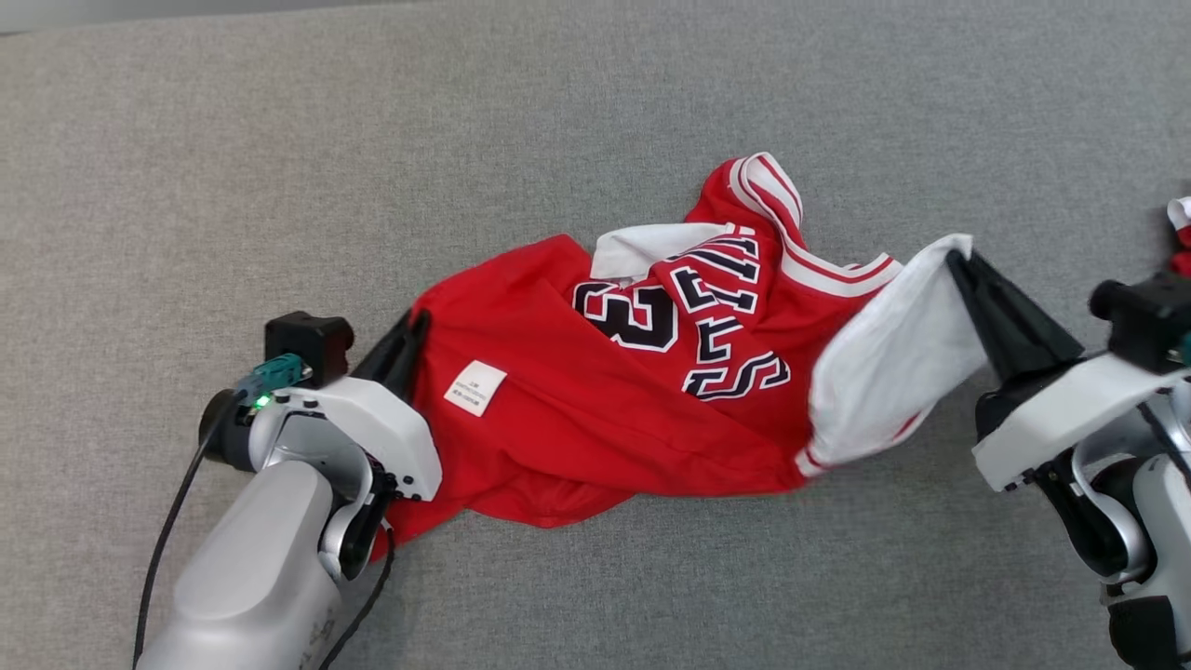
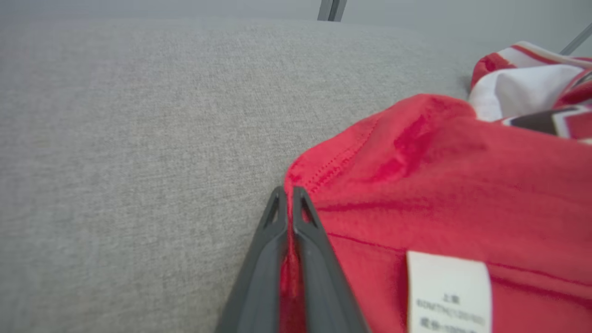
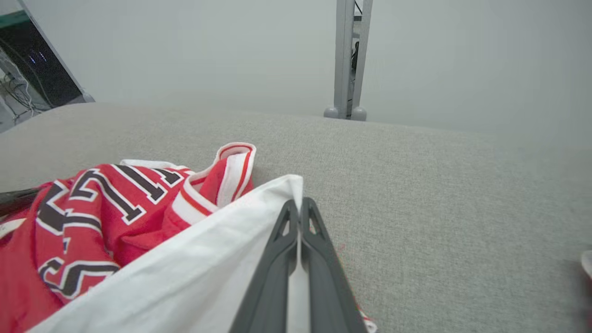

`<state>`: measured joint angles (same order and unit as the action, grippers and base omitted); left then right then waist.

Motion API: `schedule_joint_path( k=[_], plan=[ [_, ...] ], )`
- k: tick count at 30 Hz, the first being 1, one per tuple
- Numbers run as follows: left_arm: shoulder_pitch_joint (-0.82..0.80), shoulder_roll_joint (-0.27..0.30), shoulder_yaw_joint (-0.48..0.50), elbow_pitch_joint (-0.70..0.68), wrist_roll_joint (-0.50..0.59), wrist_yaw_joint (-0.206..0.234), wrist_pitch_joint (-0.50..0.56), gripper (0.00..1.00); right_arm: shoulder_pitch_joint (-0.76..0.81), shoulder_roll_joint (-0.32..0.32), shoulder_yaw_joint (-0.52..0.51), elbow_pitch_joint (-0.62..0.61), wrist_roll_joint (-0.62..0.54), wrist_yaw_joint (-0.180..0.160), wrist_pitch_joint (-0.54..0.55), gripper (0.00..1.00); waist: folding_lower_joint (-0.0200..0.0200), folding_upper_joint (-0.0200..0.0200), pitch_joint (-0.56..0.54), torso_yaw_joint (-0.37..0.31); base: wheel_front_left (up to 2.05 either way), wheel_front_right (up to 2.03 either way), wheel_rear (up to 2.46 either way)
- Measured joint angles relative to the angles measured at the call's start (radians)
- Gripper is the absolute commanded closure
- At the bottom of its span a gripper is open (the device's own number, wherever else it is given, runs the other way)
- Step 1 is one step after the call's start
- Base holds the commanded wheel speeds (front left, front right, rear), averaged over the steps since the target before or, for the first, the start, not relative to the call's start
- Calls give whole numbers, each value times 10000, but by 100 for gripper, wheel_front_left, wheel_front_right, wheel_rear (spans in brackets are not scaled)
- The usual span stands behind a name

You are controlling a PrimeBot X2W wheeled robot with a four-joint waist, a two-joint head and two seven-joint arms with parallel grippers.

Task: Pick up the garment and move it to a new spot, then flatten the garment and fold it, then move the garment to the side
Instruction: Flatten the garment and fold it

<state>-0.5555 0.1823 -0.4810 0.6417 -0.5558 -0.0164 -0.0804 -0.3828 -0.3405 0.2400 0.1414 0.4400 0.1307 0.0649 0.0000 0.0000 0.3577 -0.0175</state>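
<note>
Head view: left fingers (image 1: 400,352) and right fingers (image 1: 1003,314) both pinched shut on the red jersey (image 1: 558,419), so I'd lift them evenly.

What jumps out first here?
A crumpled red jersey with black-and-white lettering lies mid-frame on the grey cloth surface. The left tool is shut on its red edge, and the right tool is shut on a white fold at the other end.
</note>
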Motion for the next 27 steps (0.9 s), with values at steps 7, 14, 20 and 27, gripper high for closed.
schedule_joint_path(
  k=[7,14,20,27],
  plan=[
    [164,360,353,-1227,29,380,-729,100,518,399,-965,-543,-4,0,-1200,100,0,1,-481,-15,0,0,0],
    [248,1049,692,-3321,44,717,-502,100,306,491,-1530,-1371,-48,0,-1638,100,0,0,-997,-43,0,0,0],
    [-5,1749,936,-5060,40,886,362,100,-707,454,-2048,-2192,-102,0,-1607,100,0,0,-1449,-55,0,0,0],
    [-1228,2201,1369,-6178,61,1053,1049,100,-2310,190,-2219,-2531,-148,0,-1258,100,0,0,-1865,-69,0,0,0]
  ],
)
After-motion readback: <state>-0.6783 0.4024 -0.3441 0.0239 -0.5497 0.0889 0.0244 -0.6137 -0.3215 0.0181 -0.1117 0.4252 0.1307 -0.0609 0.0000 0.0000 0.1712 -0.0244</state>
